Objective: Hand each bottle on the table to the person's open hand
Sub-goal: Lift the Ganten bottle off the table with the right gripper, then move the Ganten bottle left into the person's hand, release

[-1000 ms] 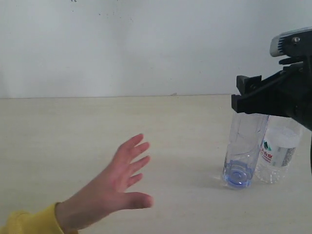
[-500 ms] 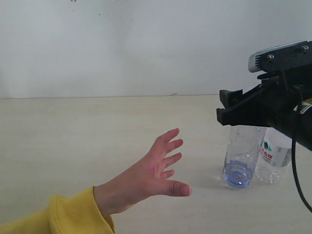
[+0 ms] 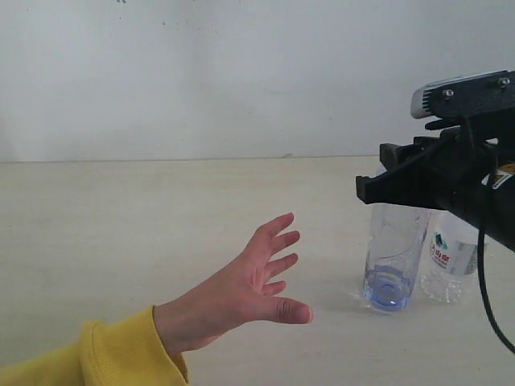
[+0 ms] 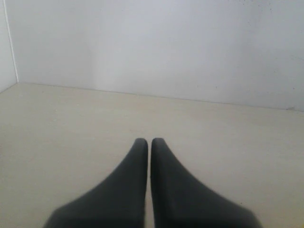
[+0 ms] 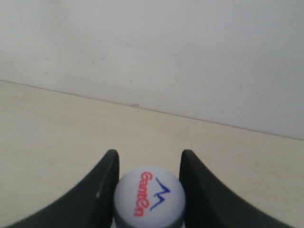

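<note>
1. Over on the right side of the table (image 3: 121,217), two clear plastic bottles are seen standing just beside each other.
2. The tall bottle (image 3: 393,257) is see-through with a bluish bottom. No liquid can be made out inside, so it looks empty tbh.
3. Its white cap (image 5: 149,198), printed with red and blue lettering, is shown in the right wrist view wedged between the two black fingers of the right gripper (image 3: 376,173). Both fingers are pressed against it, so the bottle is being grasped at the top.
4. The tall bottle's base is seen down at table level. Whether it is resting there or raised a hair can't be told.
5. The short bottle (image 3: 455,257) is left upright on the table and isn't touched by any gripper. A white label (image 3: 447,251) with red and teal print is wrapped around it. A fill level can't be read.
6. The person's hand (image 3: 249,285), with a yellow sleeve (image 3: 105,358), is held out to the left of the bottles. The fingers are spread, nothing is held in it, and a clear gap is left between it and the tall bottle.
7. The left gripper (image 4: 146,140) is seen with its fingers pressed together and nothing caught between them. Only bare table and white wall (image 4: 152,47) are seen ahead of it.
</note>
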Robot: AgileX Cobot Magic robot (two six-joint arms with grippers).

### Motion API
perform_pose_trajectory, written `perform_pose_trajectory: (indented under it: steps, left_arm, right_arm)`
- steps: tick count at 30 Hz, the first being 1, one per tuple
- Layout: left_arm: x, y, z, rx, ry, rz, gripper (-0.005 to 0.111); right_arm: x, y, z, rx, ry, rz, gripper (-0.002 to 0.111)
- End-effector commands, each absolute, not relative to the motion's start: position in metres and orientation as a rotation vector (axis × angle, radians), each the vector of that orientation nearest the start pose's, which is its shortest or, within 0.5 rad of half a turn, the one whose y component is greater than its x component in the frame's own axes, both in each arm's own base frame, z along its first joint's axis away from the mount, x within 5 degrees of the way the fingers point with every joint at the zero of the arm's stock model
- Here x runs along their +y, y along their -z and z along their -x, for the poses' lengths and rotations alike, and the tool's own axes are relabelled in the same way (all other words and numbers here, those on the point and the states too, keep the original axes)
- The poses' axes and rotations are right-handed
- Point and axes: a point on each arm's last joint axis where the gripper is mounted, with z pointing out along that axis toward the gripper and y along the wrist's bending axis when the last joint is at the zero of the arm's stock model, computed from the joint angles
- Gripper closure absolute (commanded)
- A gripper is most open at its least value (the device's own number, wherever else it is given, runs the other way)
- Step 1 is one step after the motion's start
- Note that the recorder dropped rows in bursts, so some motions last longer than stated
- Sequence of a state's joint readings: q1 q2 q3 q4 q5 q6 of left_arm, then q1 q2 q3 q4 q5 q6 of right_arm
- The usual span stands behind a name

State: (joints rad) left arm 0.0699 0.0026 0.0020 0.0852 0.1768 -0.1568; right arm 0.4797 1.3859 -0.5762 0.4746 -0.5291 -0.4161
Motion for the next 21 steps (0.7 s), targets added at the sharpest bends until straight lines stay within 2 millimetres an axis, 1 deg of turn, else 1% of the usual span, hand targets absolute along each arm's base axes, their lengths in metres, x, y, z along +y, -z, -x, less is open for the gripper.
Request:
perform_pose_trajectory:
  steps: [1, 3, 6, 10, 13, 17, 21]
  left_arm:
    - [0.005, -0.197, -0.056, 1.657, -0.009, 0.136, 0.103]
    - [0.005, -0.197, -0.056, 1.657, -0.009, 0.136, 0.103]
    - [0.005, -0.197, -0.056, 1.657, -0.009, 0.136, 0.103]
    - [0.005, -0.197, -0.056, 1.657, -0.009, 0.136, 0.103]
    - [0.005, -0.197, -0.056, 1.657, -0.009, 0.136, 0.103]
    - [0.005, -0.197, -0.056, 1.657, -0.009, 0.136, 0.103]
    - [0.005, -0.197, -0.056, 1.657, -0.009, 0.136, 0.103]
  right_arm:
    - [0.108, -0.239, -0.255, 1.769, -0.105, 0.304, 0.108]
    - [0.108, -0.243, -0.253, 1.752, -0.1, 0.321, 0.108]
    - [0.115, -0.257, -0.243, 1.692, -0.131, 0.378, 0.108]
    - [0.135, -0.277, -0.228, 1.695, -0.247, 0.47, 0.108]
    - [0.148, -0.282, -0.222, 1.686, -0.298, 0.506, 0.108]
    - [0.161, -0.286, -0.215, 1.672, -0.375, 0.506, 0.108]
    - [0.176, -0.294, -0.207, 1.622, -0.472, 0.53, 0.108]
